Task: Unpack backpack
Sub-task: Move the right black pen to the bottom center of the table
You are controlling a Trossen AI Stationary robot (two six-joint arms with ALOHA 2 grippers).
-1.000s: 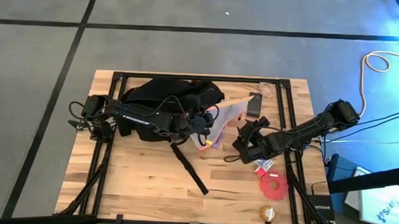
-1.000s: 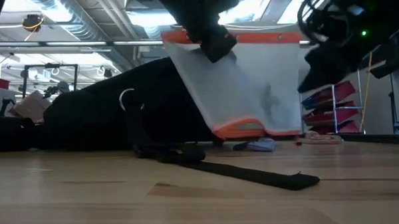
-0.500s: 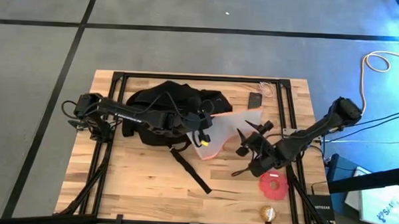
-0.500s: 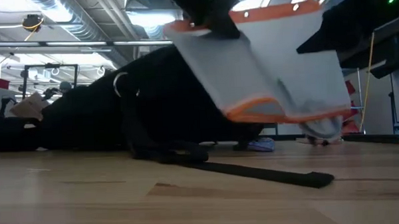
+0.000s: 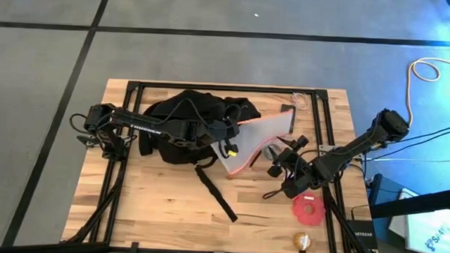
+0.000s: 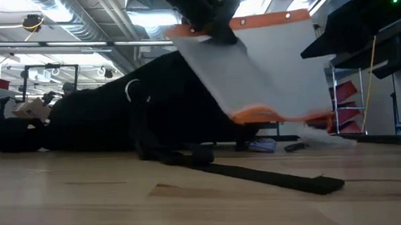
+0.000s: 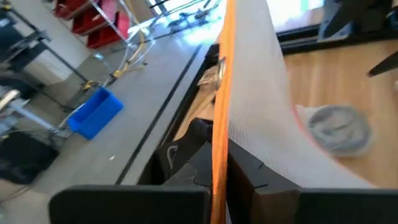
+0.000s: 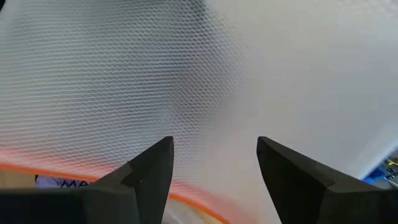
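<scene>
The backpack [image 5: 188, 121] is lying at the far side of the table [image 5: 155, 207], left of the middle, with one black strap [image 5: 214, 192] trailing toward the near edge. The left gripper [image 5: 230, 134] is reaching over the backpack and is clamping the orange-trimmed edge of a white mesh bag [image 5: 258, 139], lifting it above the table. The right gripper [image 5: 278, 160] is waiting just beside the mesh bag with its fingers [image 8: 149, 171] apart, holding nothing. A red disc [image 5: 309, 209] is lying near the right arm.
</scene>
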